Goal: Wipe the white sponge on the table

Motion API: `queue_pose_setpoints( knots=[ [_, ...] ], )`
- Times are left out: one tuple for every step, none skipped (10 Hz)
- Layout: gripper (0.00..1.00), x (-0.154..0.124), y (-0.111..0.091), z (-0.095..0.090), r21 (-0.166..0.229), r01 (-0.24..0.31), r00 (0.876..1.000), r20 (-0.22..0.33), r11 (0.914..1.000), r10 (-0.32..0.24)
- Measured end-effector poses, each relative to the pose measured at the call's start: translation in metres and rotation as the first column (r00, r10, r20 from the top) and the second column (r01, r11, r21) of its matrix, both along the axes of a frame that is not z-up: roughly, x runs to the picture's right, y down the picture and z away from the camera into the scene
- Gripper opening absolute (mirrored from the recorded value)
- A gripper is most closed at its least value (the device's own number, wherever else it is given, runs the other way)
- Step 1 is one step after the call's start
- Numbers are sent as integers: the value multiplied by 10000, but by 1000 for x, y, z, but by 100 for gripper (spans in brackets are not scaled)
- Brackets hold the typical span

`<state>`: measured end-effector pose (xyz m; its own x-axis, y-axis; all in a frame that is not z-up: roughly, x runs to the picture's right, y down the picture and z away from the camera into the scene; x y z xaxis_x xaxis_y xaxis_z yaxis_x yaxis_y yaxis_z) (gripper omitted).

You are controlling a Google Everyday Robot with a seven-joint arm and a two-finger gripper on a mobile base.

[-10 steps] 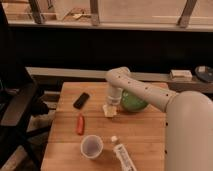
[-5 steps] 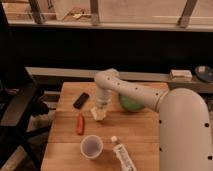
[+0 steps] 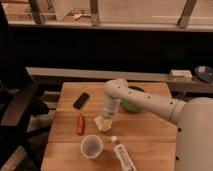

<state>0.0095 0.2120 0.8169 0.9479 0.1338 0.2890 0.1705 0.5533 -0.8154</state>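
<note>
The white sponge is a small off-white pad lying on the light-wood table, near its middle. My gripper points down at a slant from the white arm and is shut on the sponge, pressing it to the tabletop. The gripper hides the sponge's back part; most of it shows.
A black phone lies at the back left and a red-orange object left of the sponge. A pale cup and a white labelled bottle are near the front edge. A green bowl sits behind the arm.
The gripper and sponge slid left across the table, then came back a little right and toward the front edge. The other objects have not moved.
</note>
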Motion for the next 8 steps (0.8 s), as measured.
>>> queue_pose_setpoints(
  knots=[
    [0, 23, -5, 8, 27, -46, 9990, -450, 10000, 48],
    [0, 40, -15, 16, 147, -34, 9968, -800, 9999, 46],
    [0, 49, -29, 25, 286, 72, 9948, -1016, 9996, -43],
    [0, 50, -35, 28, 372, 125, 9944, -1052, 9992, -85],
    [0, 39, -59, 41, 753, 310, 9953, -937, 9967, -239],
    [0, 25, -69, 44, 913, 470, 9967, -710, 9947, -406],
    [0, 12, -75, 44, 1044, 639, 9971, -477, 9925, -592],
    [0, -4, -75, 41, 1102, 904, 9959, -151, 9898, -893]
  ],
)
